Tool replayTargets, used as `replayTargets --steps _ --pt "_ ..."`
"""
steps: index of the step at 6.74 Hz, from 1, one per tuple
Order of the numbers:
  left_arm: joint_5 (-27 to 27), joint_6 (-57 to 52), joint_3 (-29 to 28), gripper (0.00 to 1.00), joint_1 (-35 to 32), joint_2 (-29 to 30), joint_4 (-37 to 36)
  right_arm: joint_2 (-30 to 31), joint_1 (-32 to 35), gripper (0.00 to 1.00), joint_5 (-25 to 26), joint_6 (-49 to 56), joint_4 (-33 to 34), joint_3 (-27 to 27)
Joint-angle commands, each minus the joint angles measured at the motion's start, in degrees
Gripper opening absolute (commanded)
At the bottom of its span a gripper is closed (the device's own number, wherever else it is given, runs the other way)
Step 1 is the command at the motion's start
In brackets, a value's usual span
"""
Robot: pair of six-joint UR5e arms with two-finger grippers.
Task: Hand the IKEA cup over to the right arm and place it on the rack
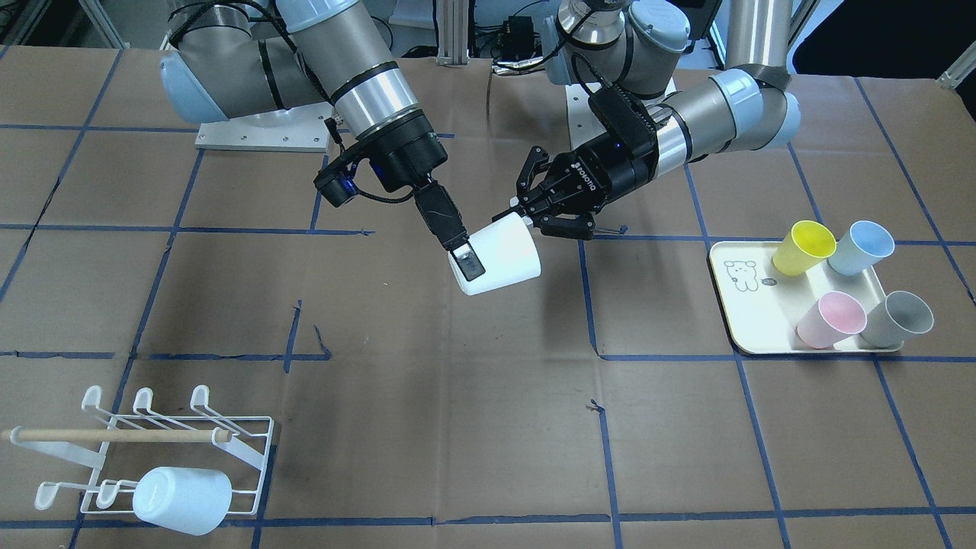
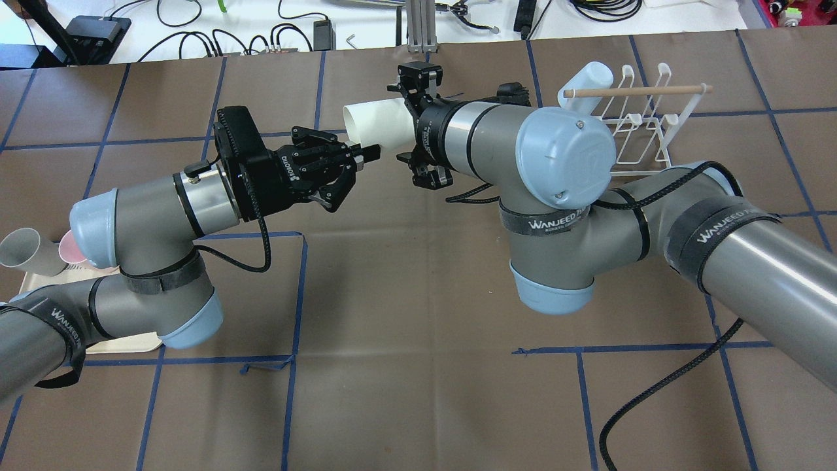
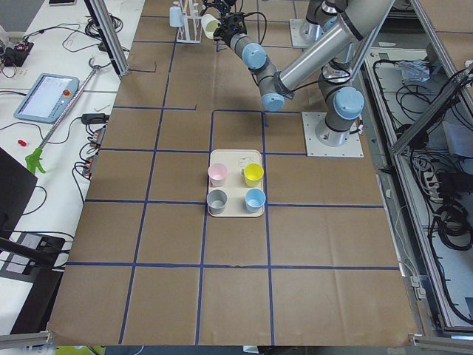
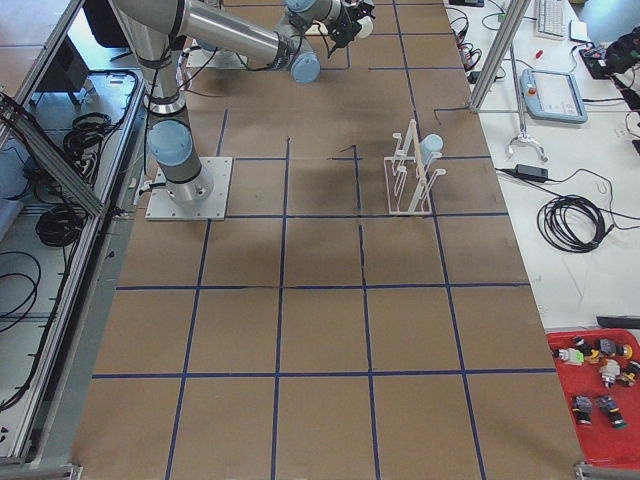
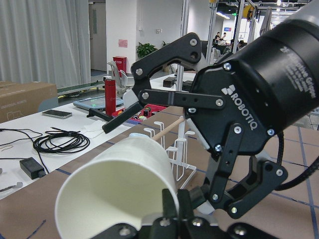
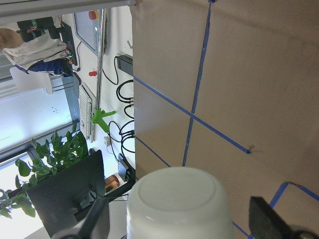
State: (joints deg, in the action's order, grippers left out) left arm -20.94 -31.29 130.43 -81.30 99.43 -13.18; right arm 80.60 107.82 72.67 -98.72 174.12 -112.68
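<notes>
The white IKEA cup [image 1: 503, 259] hangs in mid-air over the table's middle, tilted, between both grippers. My left gripper [image 1: 520, 216] is shut on its rim, and it also shows in the overhead view [image 2: 367, 152]. My right gripper [image 1: 469, 263] comes down from the other side, with its jaws astride the cup near the base. In the right wrist view the cup's base [image 6: 177, 199] sits between the fingers [image 6: 261, 214], with a small gap on each side. In the left wrist view the cup's mouth [image 5: 109, 204] faces the camera. The white wire rack [image 1: 265, 457] stands at the table's corner on my right.
A pale blue cup [image 1: 183, 499] hangs upside down on the rack, below its wooden dowel [image 1: 114, 435]. On my left, a cream tray [image 1: 743, 305] holds a yellow cup [image 1: 804, 245], a blue cup [image 1: 862, 245], a pink cup [image 1: 831, 319] and a grey cup [image 1: 900, 316].
</notes>
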Motion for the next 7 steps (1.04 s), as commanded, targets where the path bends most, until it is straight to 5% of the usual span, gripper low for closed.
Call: replayTargets --steps 1,4,7 --pt "0.02 0.00 0.00 0.04 0.00 0.06 0.00 -1.49 0.80 0.96 -0.07 0.20 -0.10 1.40" --pt "0.02 0.00 0.00 0.04 0.00 0.06 0.00 -1.50 0.90 0.93 -0.07 0.37 -0.10 1.76" --pt "0.02 0.09 0.00 0.05 0.00 -0.03 0.00 -1.50 0.90 0.73 -0.77 0.64 -0.01 1.76"
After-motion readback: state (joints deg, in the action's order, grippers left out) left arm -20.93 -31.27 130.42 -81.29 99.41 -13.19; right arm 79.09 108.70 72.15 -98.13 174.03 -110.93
